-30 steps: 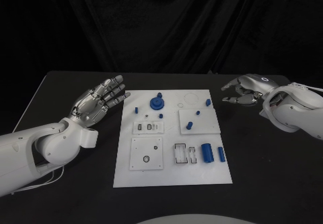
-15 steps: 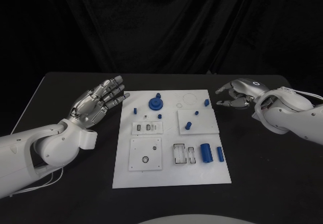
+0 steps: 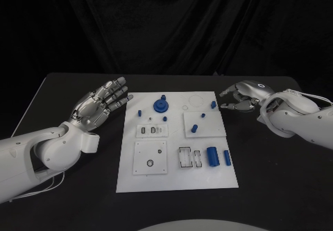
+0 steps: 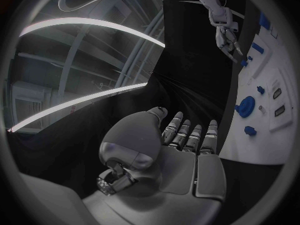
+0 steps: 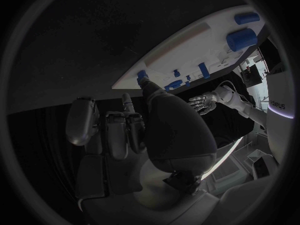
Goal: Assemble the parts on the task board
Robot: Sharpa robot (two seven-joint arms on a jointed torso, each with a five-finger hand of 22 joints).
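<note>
task board [image 3: 177, 180] lies flat at the centre of the black tabletop [image 3: 277, 183]. blue parts on it: a round knobbed piece [image 3: 161, 104] near 12 o'clock, a small peg [image 3: 195, 128] about the middle, two cylinders [image 3: 213, 157] toward 4 o'clock. right hand [image 3: 240, 98] sits at the board's 2 o'clock corner, fingers curled in, nothing seen in them. left hand [image 3: 100, 103] hovers at 10 o'clock beside the board, fingers spread, holding nothing.

Black table [image 3: 277, 168] w/ white task board [image 3: 177, 183] centre.
</note>
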